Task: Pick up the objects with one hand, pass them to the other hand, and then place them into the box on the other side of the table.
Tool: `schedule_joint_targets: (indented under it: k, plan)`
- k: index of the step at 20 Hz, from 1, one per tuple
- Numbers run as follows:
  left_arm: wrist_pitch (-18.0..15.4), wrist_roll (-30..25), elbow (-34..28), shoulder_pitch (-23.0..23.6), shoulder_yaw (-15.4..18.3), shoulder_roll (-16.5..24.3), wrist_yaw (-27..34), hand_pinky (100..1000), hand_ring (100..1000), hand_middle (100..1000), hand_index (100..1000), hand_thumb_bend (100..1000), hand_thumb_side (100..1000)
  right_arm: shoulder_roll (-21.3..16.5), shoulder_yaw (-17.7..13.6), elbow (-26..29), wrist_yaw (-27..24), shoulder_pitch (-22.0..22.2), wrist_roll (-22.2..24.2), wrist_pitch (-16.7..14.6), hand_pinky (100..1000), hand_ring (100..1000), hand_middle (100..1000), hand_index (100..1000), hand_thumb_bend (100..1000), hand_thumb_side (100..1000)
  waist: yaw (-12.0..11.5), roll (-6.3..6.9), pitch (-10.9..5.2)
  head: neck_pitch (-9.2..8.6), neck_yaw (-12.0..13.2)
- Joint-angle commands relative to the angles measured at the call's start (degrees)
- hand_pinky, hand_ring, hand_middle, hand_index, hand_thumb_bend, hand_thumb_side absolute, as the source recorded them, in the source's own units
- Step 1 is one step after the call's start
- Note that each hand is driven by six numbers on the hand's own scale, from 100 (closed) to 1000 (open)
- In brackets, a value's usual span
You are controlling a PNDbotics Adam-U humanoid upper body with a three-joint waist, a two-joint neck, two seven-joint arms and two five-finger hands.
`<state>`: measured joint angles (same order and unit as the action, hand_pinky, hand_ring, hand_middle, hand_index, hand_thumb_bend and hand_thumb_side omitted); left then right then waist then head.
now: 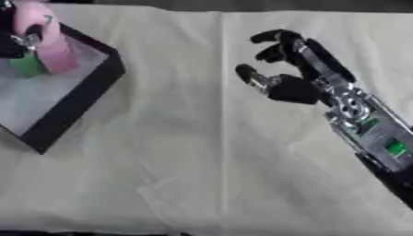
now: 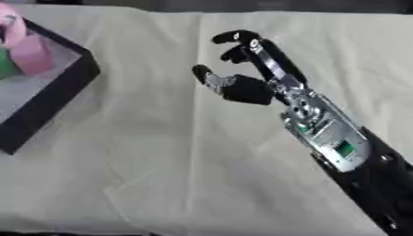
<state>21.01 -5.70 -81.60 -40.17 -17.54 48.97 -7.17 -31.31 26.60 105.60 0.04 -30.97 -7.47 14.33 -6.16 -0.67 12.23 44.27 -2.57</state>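
Observation:
A pink object [image 1: 53,51] stands tilted over the black box [image 1: 80,97] at the upper left. Part of my left hand [image 1: 26,38] shows at that corner, with dark and silver fingers curled against the pink object. A small green object [image 1: 27,67] lies on the box's grey floor right beside it. My right hand [image 2: 247,89] hovers over the middle of the table, right of centre. Its fingers are relaxed and slightly bent, its thumb points left, and it holds nothing. Its arm comes in from the lower right.
A cream cloth [image 1: 185,161] with a vertical crease covers the table. The box's near corner [image 1: 38,146] juts toward the front edge. Only bare cloth lies between the box and my right hand.

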Motion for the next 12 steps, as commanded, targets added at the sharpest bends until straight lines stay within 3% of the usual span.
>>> schedule_joint_targets:
  k: [1, 9, 12]
  plan:
    - [-0.3, 0.4, 1.0, -0.2, 1.6, 2.9, -0.6, 735, 544, 426, 345, 100, 106, -1.7, -1.0, 1.6, -0.4, -0.4, -0.5, 0.0, 794, 740, 822, 805, 436, 459, 0.1, 0.18, -0.7, -0.15, 0.7]
    - [-1.9, -0.9, 5.2, 0.9, 2.0, 2.8, -2.5, 742, 561, 449, 389, 100, 106, -1.9, -1.4, 2.1, -0.6, -0.1, -1.2, 0.2, 793, 739, 822, 804, 441, 451, 0.3, -0.06, -0.68, -0.15, 1.8]
    - [-2.5, -1.3, 6.3, 1.2, 2.1, 2.7, -3.6, 758, 579, 482, 484, 161, 103, -1.9, -1.6, 2.1, -0.7, 0.1, -1.6, 0.2, 793, 737, 821, 803, 442, 446, 0.3, -0.12, -0.65, -0.15, 2.0]
